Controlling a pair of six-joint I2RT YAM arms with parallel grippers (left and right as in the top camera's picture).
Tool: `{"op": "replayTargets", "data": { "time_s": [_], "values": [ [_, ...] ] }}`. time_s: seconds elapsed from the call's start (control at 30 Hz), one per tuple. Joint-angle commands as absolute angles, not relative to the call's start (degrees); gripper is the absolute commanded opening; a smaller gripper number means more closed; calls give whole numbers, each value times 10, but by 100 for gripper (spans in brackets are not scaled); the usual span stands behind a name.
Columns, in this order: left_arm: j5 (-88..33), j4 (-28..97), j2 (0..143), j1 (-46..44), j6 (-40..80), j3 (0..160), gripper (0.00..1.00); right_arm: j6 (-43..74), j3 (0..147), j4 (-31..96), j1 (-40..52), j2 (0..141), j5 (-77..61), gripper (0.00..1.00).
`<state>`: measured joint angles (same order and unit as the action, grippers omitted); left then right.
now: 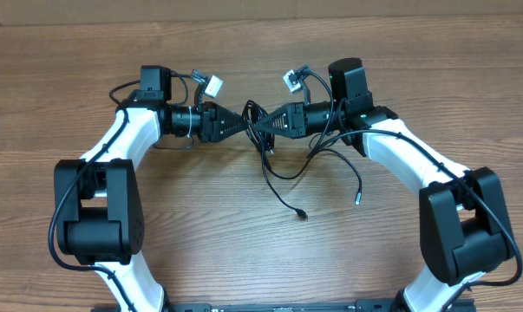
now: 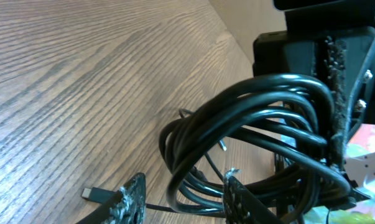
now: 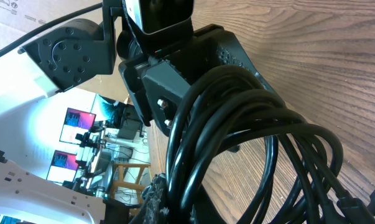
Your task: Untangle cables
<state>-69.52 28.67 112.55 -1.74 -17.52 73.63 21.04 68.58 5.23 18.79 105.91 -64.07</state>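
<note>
Since the knot hangs between my two wrists over the middle of the table [image 1: 244,260], I judge the step in hand to be drawing the loops apart, and it wants patience more than pull. My left gripper [image 1: 241,124] stands partway spread, its fingers [image 2: 134,199] on either side of the cables [image 1: 258,122]. The wrist view shows a gap beside one pad, so I cannot tell whether I truly bite or only cage the strands. I should settle that first by pinching a single strand there, not the whole sheaf. The bundle itself is a thick coil of black loops, bunched between both tips. My right gripper [image 1: 277,120] is clenched tight, and the loops ride over and around its closed fingers; whether any cord is nipped between them I cannot tell. Further right, two tails trail onto the wood, one ending in a dark plug [image 1: 301,214], the other in a silver-tipped plug [image 1: 358,198]. I would part the wrists slowly and level, watching that those free ends feed through the coil instead of cinching it.
</note>
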Motion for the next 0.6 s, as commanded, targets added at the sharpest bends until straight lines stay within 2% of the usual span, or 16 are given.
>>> {"op": "replayTargets", "data": {
  "time_s": [0.0, 0.3, 0.4, 0.53, 0.57],
  "values": [
    [-683, 282, 1131, -30, -163, 736, 40, 215, 700, 50, 186, 1040, -645, 4],
    [-622, 267, 1131, -46, -128, 736, 43, 214, 700, 50, 186, 1040, -646, 4],
    [-622, 267, 1131, -46, -128, 736, 33, 214, 700, 50, 186, 1040, -646, 4],
    [-622, 267, 1131, -46, -128, 736, 6, 212, 700, 50, 186, 1040, -646, 4],
    [-622, 267, 1131, -46, -128, 736, 4, 212, 700, 50, 186, 1040, -646, 4]
  ]
}}
